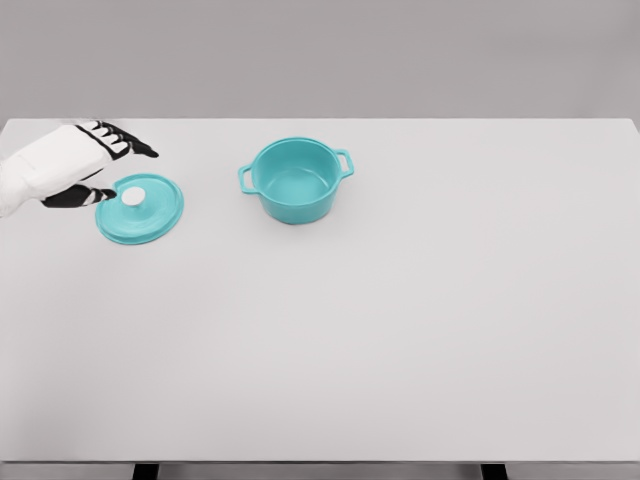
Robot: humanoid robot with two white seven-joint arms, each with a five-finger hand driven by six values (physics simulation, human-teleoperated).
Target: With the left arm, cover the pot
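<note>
A teal pot (pixel 294 180) with two side handles stands uncovered on the white table (pixel 400 330), left of the middle and toward the back. Its teal lid (pixel 141 209) with a white knob (pixel 133 196) lies flat on the table to the pot's left, a hand's width away. My left hand (pixel 112 168) comes in from the left edge and hovers just left of and above the lid. Its black-tipped fingers (pixel 137 149) are spread, the thumb low near the knob, with nothing between them.
The table's far edge runs just behind the hand and pot. Two dark table legs (pixel 146 470) show below the front edge.
</note>
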